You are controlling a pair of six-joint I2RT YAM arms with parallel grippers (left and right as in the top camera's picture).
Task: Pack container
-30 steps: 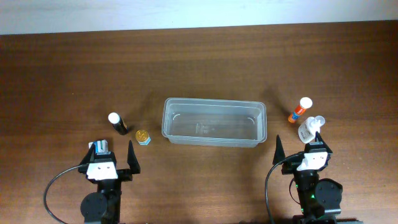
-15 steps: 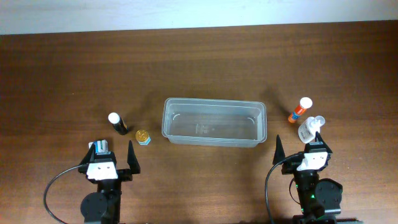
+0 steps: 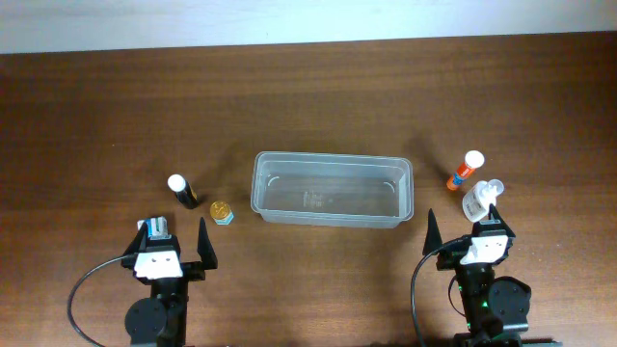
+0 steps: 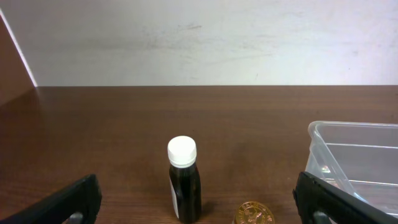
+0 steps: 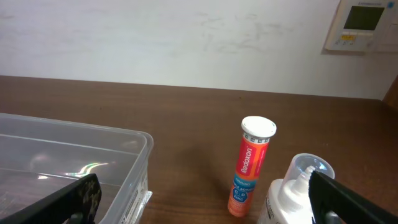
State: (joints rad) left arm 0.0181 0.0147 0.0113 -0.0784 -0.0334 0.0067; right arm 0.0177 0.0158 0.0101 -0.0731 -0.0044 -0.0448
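The clear plastic container [image 3: 331, 189] sits empty at the table's middle; its corner shows in the left wrist view [image 4: 354, 158] and in the right wrist view [image 5: 74, 162]. A dark bottle with a white cap [image 3: 181, 191] [image 4: 184, 180] and a gold-lidded small jar [image 3: 222, 211] [image 4: 253, 214] stand left of it. An orange tube with a white cap [image 3: 464, 171] [image 5: 250, 165] and a white spray bottle [image 3: 480, 200] [image 5: 292, 193] stand to its right. My left gripper [image 3: 174, 243] [image 4: 199, 208] is open and empty near the front edge. My right gripper [image 3: 467, 236] [image 5: 205, 205] is open and empty.
A small white-and-green item [image 3: 157, 226] sits by my left gripper. A white wall [image 4: 199, 37] lies beyond the table's far edge, with a wall panel [image 5: 362, 25] at its right.
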